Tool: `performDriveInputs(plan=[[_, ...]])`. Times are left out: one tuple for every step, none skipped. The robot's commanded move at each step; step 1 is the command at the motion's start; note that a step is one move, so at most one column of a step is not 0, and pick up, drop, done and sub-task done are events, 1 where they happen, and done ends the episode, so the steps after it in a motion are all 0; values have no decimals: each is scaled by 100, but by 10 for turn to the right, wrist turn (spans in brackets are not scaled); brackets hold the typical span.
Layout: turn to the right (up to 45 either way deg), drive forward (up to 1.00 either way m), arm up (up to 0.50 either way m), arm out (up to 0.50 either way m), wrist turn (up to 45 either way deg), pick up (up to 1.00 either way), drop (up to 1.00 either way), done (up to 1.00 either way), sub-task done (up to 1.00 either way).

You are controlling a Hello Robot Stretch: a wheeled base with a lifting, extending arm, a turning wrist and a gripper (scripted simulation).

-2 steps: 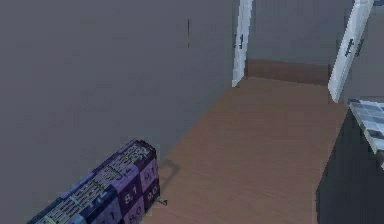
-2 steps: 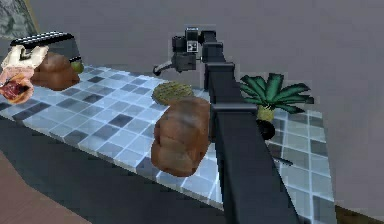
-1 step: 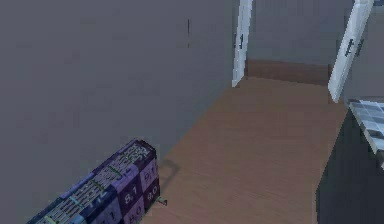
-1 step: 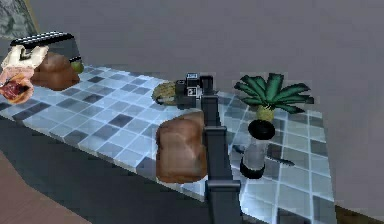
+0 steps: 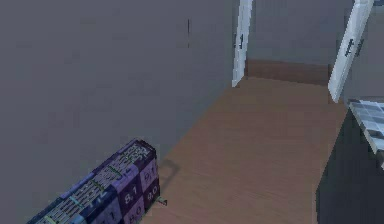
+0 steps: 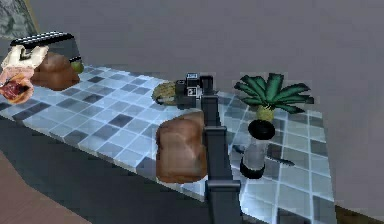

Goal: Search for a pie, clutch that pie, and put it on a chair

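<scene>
Gripper (image 6: 178, 92) sat at the far end of the arm (image 6: 212, 150), upper middle of the arm side view, right at a low olive-tan round lump, likely the pie (image 6: 163, 94). That lump lay on the counter (image 6: 110, 110), so I couldn't tell whether the gripper held anything or even touched it; its grip state was unreadable.

Step in hand, as I judged it: the grasp. To do it well, the gripper should straddle the lump low near the tiles, then lift straight up before any base move. Risk: a brown loaf (image 6: 182, 150) lay just left of the arm at centre frame, and a dark-capped bottle (image 6: 258, 152) stood just right of it. A sideways sweep or a pull-back at counter height could knock either. A potted plant (image 6: 270, 93) stood near, to the gripper's right.

The counter was checkered grey, white and blue tile, flat and hard. At upper left was a second loaf (image 6: 57, 70), with a dark appliance (image 6: 45, 42) behind it.

The forward view had a grey wall (image 5: 100, 70), brown wood floor (image 5: 250, 140), white doors (image 5: 241, 45) at top and a purple patterned box (image 5: 110, 190) at lower left. Placing on a chair was not yet done.
</scene>
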Motion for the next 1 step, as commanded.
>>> performDriveInputs(plan=[[0,0,10,0,0,0,0,0,0]])
